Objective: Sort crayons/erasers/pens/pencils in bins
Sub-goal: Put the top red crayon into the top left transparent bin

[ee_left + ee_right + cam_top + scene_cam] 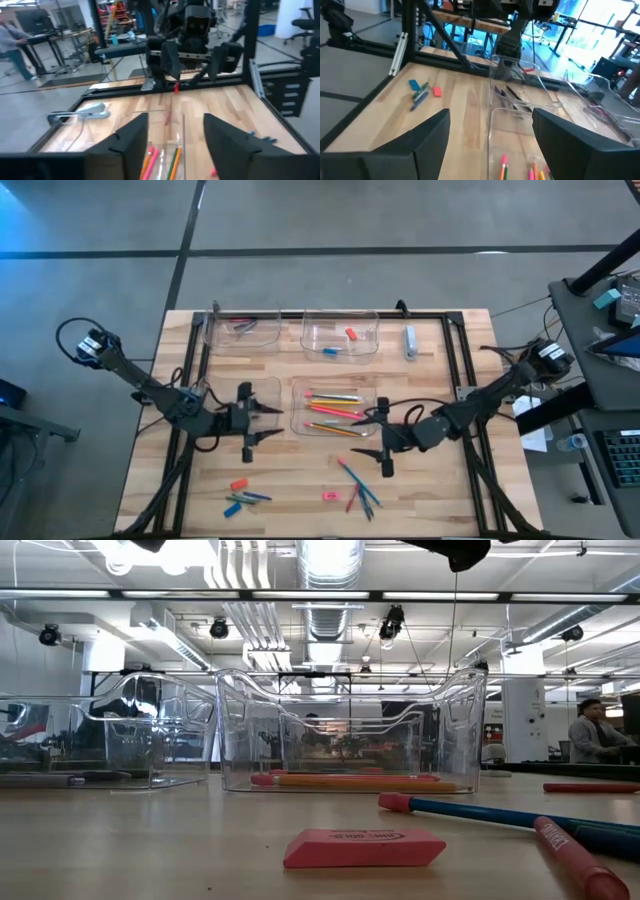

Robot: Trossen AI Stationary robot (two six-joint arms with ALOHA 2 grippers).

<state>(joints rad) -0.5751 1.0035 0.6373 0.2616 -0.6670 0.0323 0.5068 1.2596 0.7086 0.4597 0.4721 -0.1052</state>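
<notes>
Four clear bins stand mid-table. The far left bin (240,332) holds dark pens (245,326), and the far middle bin (340,335) holds a red and a blue eraser (350,334). The near middle bin (335,410) holds orange, pink and yellow pencils (335,408). My left gripper (272,424) (172,125) is open and level over the near left bin (255,392), with nothing between its fingers. My right gripper (372,435) (490,120) is open and faces it across the pencil bin's near right corner. Loose writing tools (245,500) lie near the front edge.
Near the front edge lie a red eraser (238,484), a pink eraser (330,496) (365,848) and a cluster of thin sticks (360,485) (480,812). A pale blue-grey oblong (410,340) lies far right. Black frame rails run along the table's sides and back. A person stands beyond the table (592,735).
</notes>
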